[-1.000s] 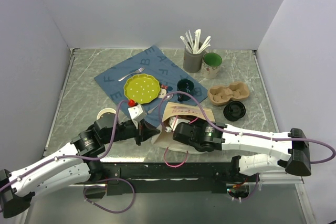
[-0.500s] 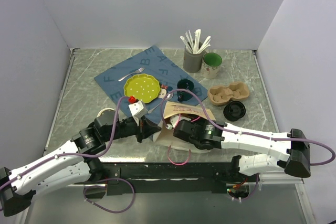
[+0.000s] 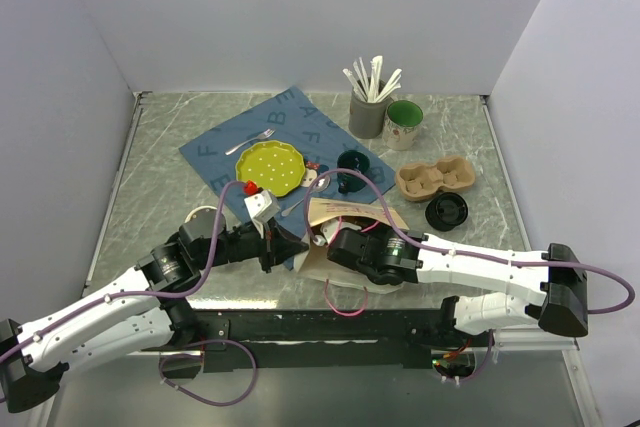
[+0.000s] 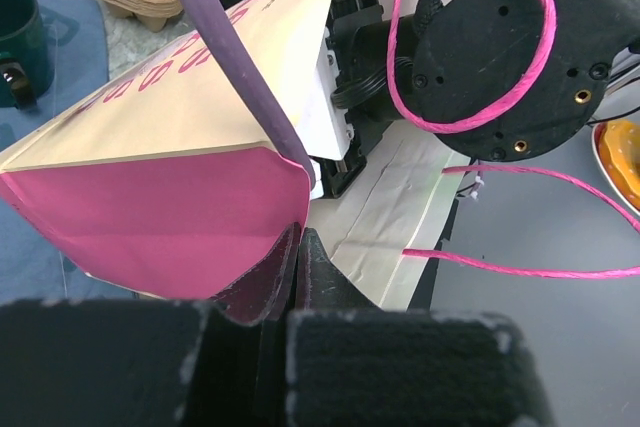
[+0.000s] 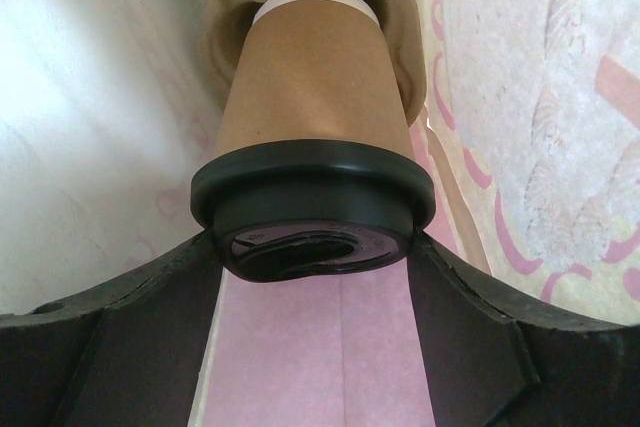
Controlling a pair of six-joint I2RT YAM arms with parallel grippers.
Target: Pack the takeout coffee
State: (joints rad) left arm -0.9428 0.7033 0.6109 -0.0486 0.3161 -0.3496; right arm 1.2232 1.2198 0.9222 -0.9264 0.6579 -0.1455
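The takeout coffee [image 5: 312, 97], a brown kraft cup with a black lid [image 5: 312, 202], lies inside a kraft paper bag [image 3: 360, 215] with a pink lining. Its base sits in the hole of a pulp carrier [image 5: 395, 37] deeper in the bag. My right gripper [image 5: 312, 247] is shut on the lid, one finger on each side. In the top view it reaches into the bag's mouth [image 3: 325, 239] and the cup is hidden. My left gripper [image 4: 298, 239] is shut on the bag's open edge [image 4: 180, 217] and holds the mouth up, seen from above at the bag's left [image 3: 290, 245].
A second pulp carrier [image 3: 433, 177] and a loose black lid [image 3: 446, 211] lie right of the bag. A dark green mug [image 3: 351, 164], a yellow plate [image 3: 269, 168] and a fork [image 3: 252, 140] lie on or beside a blue mat [image 3: 215, 152]. A grey holder of utensils [image 3: 367, 112], a green-lined mug [image 3: 404, 123] and a white-rimmed cup stack [image 3: 205, 217] stand around.
My left gripper has shifted a little forward and right with the bag edge, raising the mouth. My right gripper has moved slightly left, further into the bag.
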